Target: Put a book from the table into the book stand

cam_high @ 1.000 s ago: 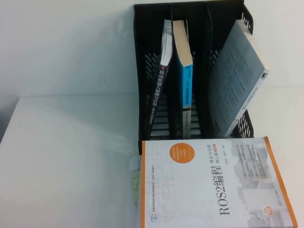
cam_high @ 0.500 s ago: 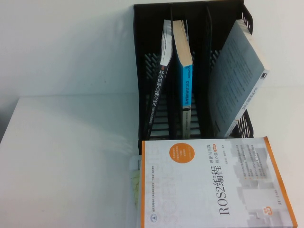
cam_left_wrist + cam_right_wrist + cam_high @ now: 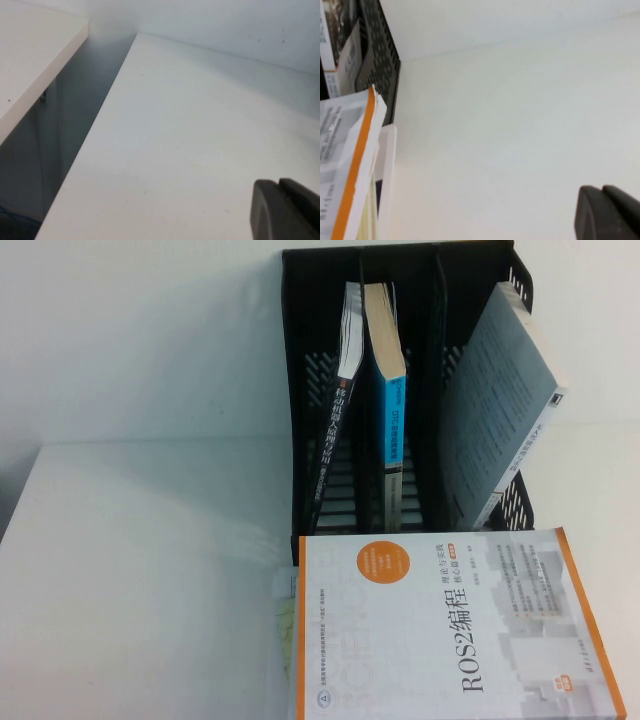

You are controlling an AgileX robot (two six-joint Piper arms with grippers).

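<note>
The ROS2 book [image 3: 455, 625], white with an orange circle and orange edge, fills the lower right of the high view, lying flat at the near end of the table [image 3: 140, 580]. A pale yellowish item [image 3: 284, 625] shows partly beneath its left edge.

Behind it, in the upper centre and right of the frame, the book stand [image 3: 300, 390] stands upright with three slots. A dark-spined book [image 3: 335, 430] leans in the left slot. A blue-spined book [image 3: 390, 410] stands in the middle slot. The book [image 3: 500, 410], grey back cover outward, sits tilted in the right slot with its top corner leaning out past the stand's right side.

Neither arm appears in the high view. The left gripper [image 3: 287, 210] shows only as a dark tip at the lower right of the left wrist view, over bare table; whether its fingers are apart or together cannot be told. The right gripper [image 3: 607, 212] shows likewise at the lower right of the right wrist view, well apart from the books; its finger state cannot be told.
</note>
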